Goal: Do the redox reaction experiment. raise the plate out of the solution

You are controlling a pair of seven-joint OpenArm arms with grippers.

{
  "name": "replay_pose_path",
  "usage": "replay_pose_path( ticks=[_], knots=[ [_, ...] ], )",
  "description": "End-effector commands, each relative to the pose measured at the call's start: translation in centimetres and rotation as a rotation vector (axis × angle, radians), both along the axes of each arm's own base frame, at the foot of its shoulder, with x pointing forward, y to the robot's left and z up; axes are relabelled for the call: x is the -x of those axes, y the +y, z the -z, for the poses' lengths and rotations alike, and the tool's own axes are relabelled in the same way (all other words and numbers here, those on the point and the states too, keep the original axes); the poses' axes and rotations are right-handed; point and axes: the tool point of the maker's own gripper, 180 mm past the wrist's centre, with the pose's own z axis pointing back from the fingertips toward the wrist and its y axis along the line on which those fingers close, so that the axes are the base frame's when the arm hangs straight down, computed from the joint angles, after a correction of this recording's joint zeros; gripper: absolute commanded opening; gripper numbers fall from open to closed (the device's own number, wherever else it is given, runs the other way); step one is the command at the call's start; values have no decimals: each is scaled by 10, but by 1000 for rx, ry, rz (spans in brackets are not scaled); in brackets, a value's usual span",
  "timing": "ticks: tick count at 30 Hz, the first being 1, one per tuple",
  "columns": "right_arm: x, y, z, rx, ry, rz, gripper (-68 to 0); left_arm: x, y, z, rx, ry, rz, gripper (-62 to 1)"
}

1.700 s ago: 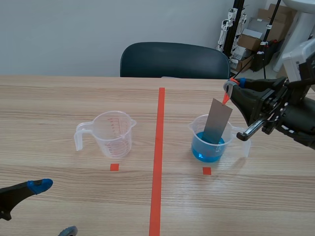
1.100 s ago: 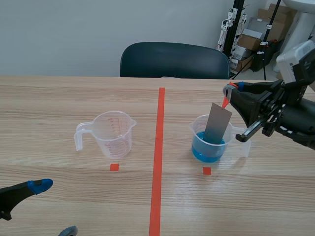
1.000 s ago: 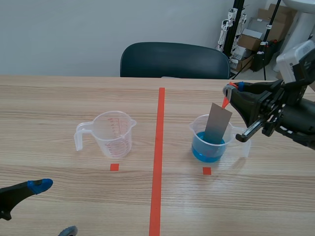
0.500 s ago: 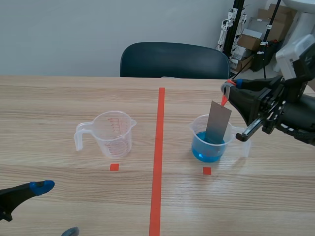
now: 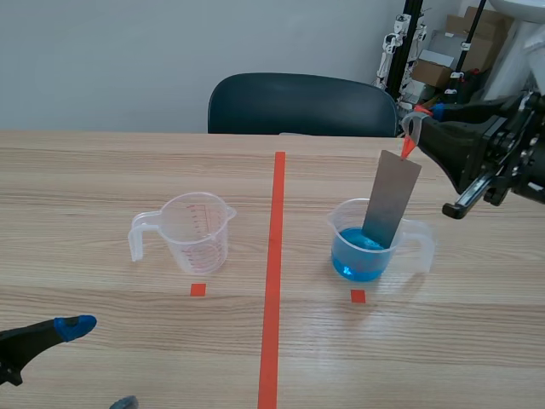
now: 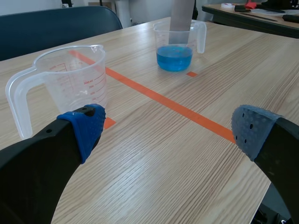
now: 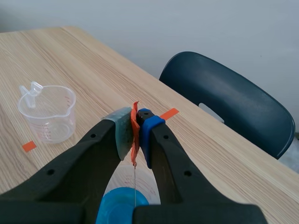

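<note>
- The clear measuring cup (image 6: 70, 74) ahead of my left gripper (image 6: 170, 128) bears a red printed scale. One numeral looks like 200, and I cannot make out the rest.
- The labels on the cardboard boxes (image 5: 443, 60) beyond the table are too small for me to read.

From here the plate (image 5: 392, 200) reads as flat, matt grey metal. The filled jug (image 5: 341, 228) and the empty jug (image 5: 197, 232) look like clear, glossy plastic; the table (image 5: 119, 175) is smooth, pale wood-grain.
</note>
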Motion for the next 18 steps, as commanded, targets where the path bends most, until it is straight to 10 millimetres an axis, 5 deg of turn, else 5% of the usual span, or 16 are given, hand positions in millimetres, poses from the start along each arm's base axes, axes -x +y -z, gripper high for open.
replay_pose_path(
  ticks=[1,18],
  knots=[
    [-1,0,-16,-11,-29,-16,-671,-1,-3,-9,38,-23,3,-43],
    [7,-4,-64,-76,11,-53,-671,0,-2,-20,95,-48,6,-43]
  ],
)
